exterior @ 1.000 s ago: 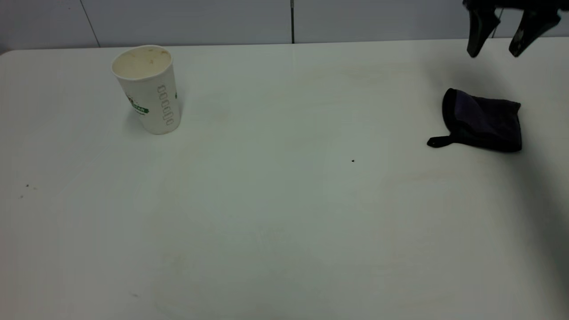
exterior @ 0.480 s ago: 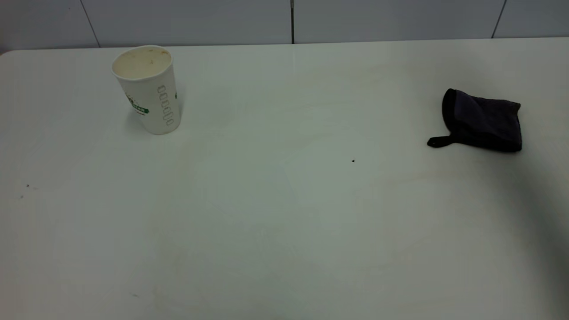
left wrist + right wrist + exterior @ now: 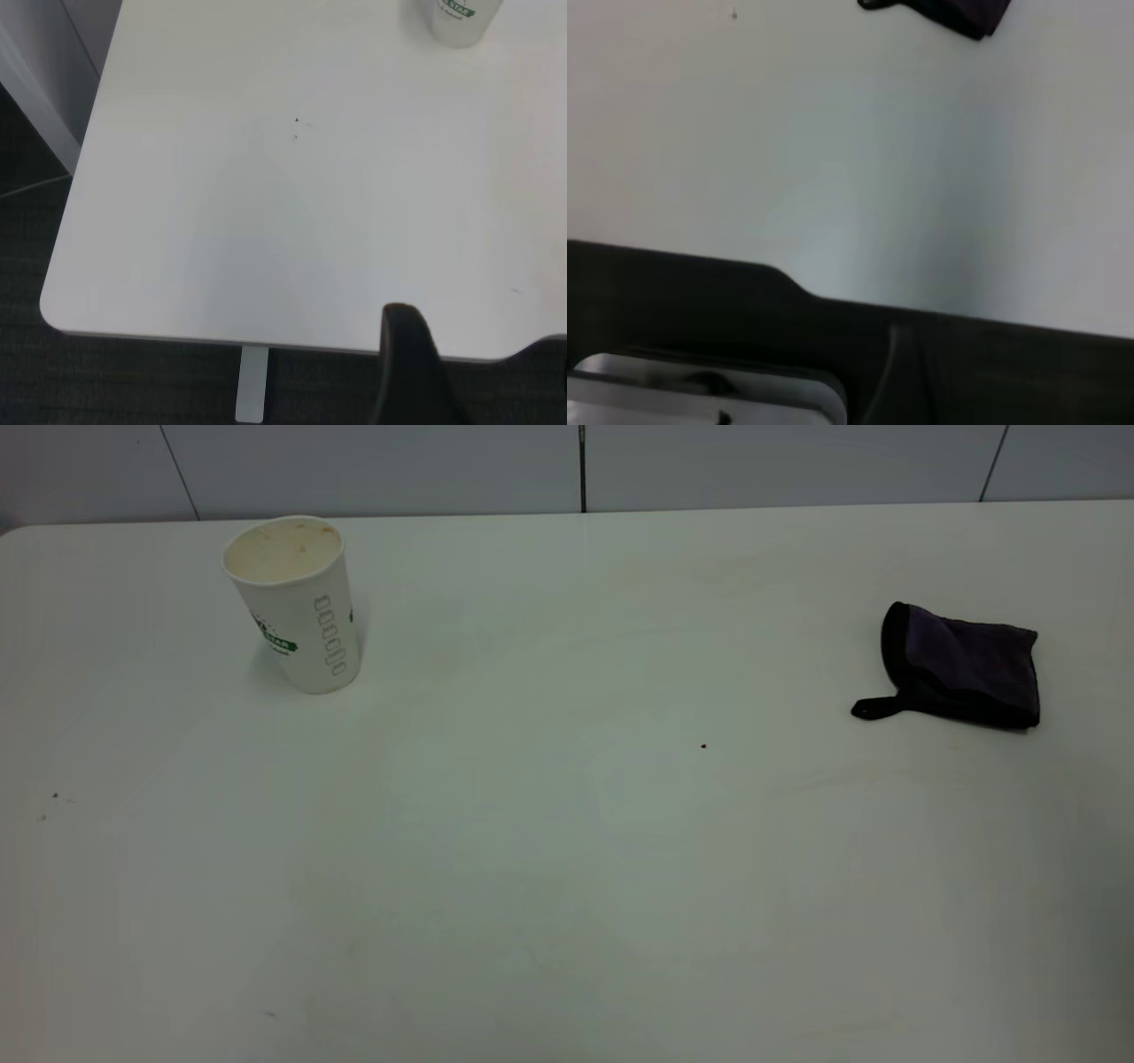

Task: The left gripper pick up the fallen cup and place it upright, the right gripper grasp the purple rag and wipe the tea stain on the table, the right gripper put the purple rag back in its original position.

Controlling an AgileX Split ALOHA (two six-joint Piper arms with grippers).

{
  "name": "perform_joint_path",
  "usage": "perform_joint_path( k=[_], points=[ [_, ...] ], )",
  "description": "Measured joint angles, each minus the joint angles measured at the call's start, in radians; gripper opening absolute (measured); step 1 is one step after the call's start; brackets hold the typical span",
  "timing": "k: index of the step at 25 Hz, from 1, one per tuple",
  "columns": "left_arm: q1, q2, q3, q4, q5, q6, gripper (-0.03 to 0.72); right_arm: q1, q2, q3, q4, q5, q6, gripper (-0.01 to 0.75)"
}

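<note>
The right gripper has been pulled out of the exterior view; both sets of jaws can't be told now. The purple rag (image 3: 961, 664) is left flat at the bench's (image 3: 567, 868) right side. Soft and light, probably best pinched mid-fold.

White cup (image 3: 297, 602) upright, folded purple rag (image 3: 961, 666) well apart

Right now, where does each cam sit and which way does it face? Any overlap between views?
Exterior: raised, facing the wall, over the table; upright cup, purple rag; no arm shows.
Left wrist: high, looking down at a table corner; the cup's base; left gripper, only a dark tip.
Right wrist: off the table edge, high; the rag's edge; no jaws visible.
Shared: exterior and left wrist, cup; exterior and right wrist, rag.
</note>
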Motion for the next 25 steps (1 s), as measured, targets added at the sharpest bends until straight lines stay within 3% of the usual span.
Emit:
perform_joint_path(
  k=[5,11,18,25],
  points=[
    [0.0,0.0,0.0,0.0,0.0,0.0,0.45,0.0,-0.285,0.263,-0.002,-0.093,0.006,0.709],
    [0.0,0.0,0.0,0.0,0.0,0.0,0.45,0.0,-0.534,0.429,-0.035,-0.117,0.004,0.696],
    [0.0,0.0,0.0,0.001,0.0,0.0,0.45,0.0,-0.628,0.485,-0.056,-0.123,-0.019,0.653],
    [0.0,0.0,0.0,0.001,0.0,0.0,0.45,0.0,-0.63,0.485,-0.056,-0.123,-0.021,0.518]
  ],
)
